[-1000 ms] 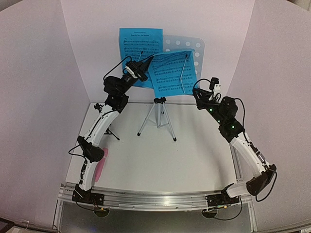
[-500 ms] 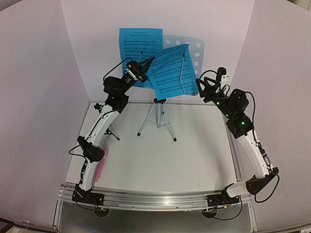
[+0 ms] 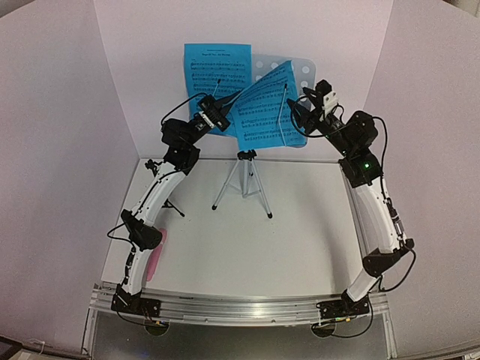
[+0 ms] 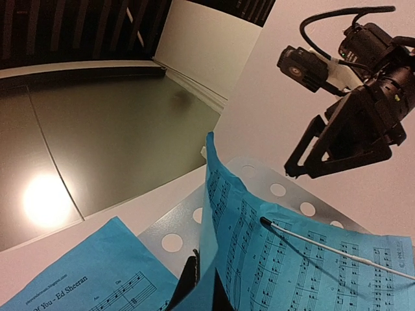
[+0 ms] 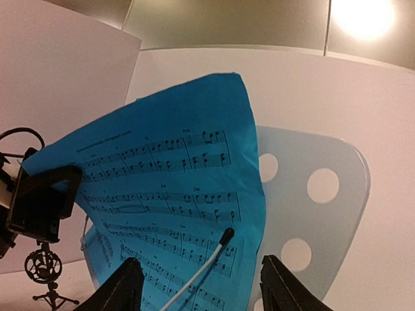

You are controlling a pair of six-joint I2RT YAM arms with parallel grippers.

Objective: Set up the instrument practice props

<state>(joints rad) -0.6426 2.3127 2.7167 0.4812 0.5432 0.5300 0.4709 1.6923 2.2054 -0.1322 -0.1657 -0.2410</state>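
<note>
The pale-blue perforated music stand (image 3: 301, 71) stands on its silver tripod (image 3: 244, 180) at the middle of the far edge of the table (image 3: 300, 247). Two bright-blue sheet-music pages are on its desk. The left page (image 3: 214, 71) lies flat and upright against the desk, and its upper part rises above it. The right page (image 3: 259, 112) is tilted, with its upper right corner curled forward, away from the perforated plate. A thin white holder wire (image 4: 311, 243) with a black tip lies across the front of this page.

The left gripper (image 4: 200, 291) is at the upper left edge of the tilted page. Its jaws are pressed together and they pinch the paper there. The right gripper (image 5: 200, 260) is raised near the right edge of the same page with its jaws spread wide, holding nothing. In the left wrist view a gap shows between its fingers and the paper.

The pink stick microphone (image 3: 154, 259) lies on the table along the left edge, toward the near left corner, partly hidden by the left arm. The small black tripod mic stand (image 5: 43, 267) is upright near the left edge, further back, with its ring mount on top and no microphone in it.
</note>
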